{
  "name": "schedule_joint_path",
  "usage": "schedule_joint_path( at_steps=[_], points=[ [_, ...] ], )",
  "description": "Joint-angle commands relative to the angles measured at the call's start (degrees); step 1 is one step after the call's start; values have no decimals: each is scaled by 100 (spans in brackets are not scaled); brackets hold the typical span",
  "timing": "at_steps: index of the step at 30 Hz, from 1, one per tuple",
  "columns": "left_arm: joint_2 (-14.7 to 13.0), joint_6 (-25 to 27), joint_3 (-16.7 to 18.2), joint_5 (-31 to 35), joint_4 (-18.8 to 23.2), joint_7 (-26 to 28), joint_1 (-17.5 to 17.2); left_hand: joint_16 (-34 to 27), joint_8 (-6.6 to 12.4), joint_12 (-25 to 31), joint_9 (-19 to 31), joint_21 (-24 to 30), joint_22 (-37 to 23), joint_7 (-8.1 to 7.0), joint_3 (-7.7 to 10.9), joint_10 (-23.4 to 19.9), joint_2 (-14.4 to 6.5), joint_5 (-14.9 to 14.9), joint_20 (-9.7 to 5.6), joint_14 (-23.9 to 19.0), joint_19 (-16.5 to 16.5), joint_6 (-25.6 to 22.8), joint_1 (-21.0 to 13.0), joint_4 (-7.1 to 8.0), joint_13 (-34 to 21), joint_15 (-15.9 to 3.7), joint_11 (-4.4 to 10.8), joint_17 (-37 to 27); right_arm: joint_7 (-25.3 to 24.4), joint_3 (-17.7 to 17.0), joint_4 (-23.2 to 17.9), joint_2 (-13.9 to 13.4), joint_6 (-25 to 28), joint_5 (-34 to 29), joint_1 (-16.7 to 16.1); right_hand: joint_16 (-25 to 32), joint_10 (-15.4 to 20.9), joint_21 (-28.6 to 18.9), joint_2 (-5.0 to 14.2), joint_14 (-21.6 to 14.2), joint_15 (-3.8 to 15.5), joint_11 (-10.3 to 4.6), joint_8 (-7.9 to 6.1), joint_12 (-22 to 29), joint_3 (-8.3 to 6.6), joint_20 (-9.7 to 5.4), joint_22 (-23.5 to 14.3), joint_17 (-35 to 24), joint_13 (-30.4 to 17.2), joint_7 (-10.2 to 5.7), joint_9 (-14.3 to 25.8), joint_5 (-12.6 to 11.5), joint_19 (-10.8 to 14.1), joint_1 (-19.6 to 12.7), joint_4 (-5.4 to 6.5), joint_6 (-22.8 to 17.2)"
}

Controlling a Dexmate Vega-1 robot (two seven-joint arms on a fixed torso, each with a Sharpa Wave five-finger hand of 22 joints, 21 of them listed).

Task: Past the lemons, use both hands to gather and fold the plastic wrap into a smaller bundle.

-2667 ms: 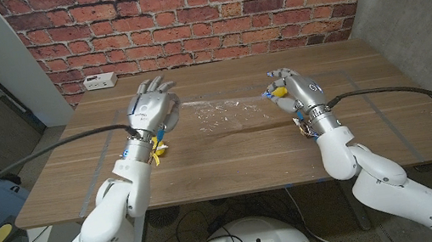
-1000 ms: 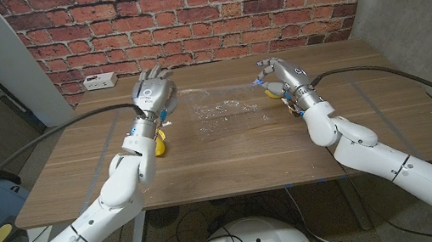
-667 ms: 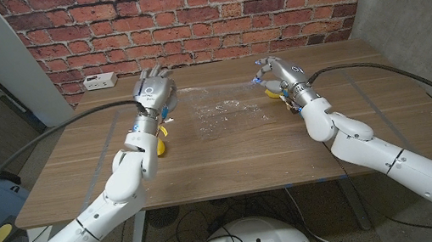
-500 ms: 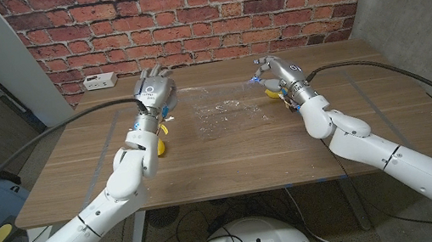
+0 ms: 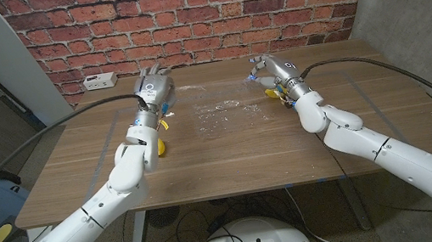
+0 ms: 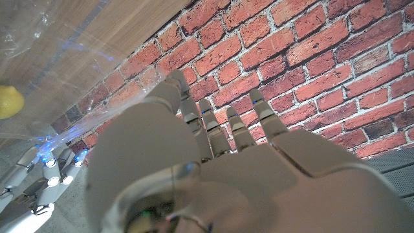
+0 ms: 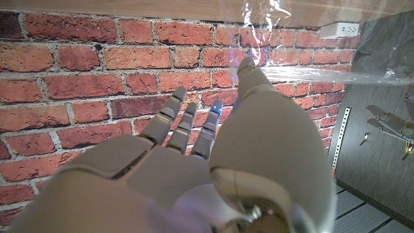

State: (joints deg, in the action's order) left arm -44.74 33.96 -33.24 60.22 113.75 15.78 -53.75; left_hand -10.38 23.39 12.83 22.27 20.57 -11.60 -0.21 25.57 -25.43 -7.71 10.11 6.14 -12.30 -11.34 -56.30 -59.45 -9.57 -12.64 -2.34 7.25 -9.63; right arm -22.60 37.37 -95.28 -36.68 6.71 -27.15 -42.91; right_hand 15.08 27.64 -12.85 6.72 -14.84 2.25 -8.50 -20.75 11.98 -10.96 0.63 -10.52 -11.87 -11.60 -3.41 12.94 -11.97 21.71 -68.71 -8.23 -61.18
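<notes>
A clear, crinkled sheet of plastic wrap (image 5: 220, 110) is held stretched above the wooden table (image 5: 230, 157) between my two hands. My left hand (image 5: 153, 87) hovers at the sheet's far left corner, holding the wrap. My right hand (image 5: 271, 70) is at the far right corner, also holding the wrap. One lemon (image 5: 160, 146) shows beside my left forearm, and another lemon (image 5: 272, 91) sits just under my right wrist. In the left wrist view the wrap (image 6: 45, 39) stretches past my extended fingers (image 6: 213, 129), with a lemon (image 6: 10, 102) beyond it. The right wrist view shows the wrap's edge (image 7: 304, 74) beyond the thumb.
A white power strip (image 5: 98, 81) lies at the table's back left corner. A red brick wall (image 5: 200, 12) stands close behind the table's far edge. A grey wall panel (image 5: 422, 4) is on the right.
Both arms have stretched further across the table. The hands moved forward, still holding the far corners of the wrap. The wrap itself has shifted forward with them.
</notes>
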Motion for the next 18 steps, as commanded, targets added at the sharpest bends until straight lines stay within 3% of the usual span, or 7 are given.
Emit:
schedule_joint_path(
  at_steps=[1, 18],
  points=[
    [141, 81, -153, -125, -347, 102, 301, -12, 593, 7, 973, 26, -11, 162, -16, -53, -27, 8, -4, -69, -40, -217, -62, 13, -25, -262, 7, -6, -28, 189, 479, 198, -182, 39, 323, 35, 52, -3, 27, -28, 756, 22, -9, -16, 13, -1, -12, -22, -8, 20, 16, -36, 30, -29, -5, -51],
    [248, 192, -477, -116, -787, 174, 650, -14, 583, 21, 966, 40, -9, 164, -29, -93, -25, 10, -29, -83, -53, -219, -65, 11, -25, -278, 37, -4, -4, 389, 954, 358, -263, 92, 642, 35, 56, -3, 35, -31, 761, 9, -7, -20, 25, -8, -12, -23, -8, 23, 16, -38, 34, -42, -7, -51]
  ],
)
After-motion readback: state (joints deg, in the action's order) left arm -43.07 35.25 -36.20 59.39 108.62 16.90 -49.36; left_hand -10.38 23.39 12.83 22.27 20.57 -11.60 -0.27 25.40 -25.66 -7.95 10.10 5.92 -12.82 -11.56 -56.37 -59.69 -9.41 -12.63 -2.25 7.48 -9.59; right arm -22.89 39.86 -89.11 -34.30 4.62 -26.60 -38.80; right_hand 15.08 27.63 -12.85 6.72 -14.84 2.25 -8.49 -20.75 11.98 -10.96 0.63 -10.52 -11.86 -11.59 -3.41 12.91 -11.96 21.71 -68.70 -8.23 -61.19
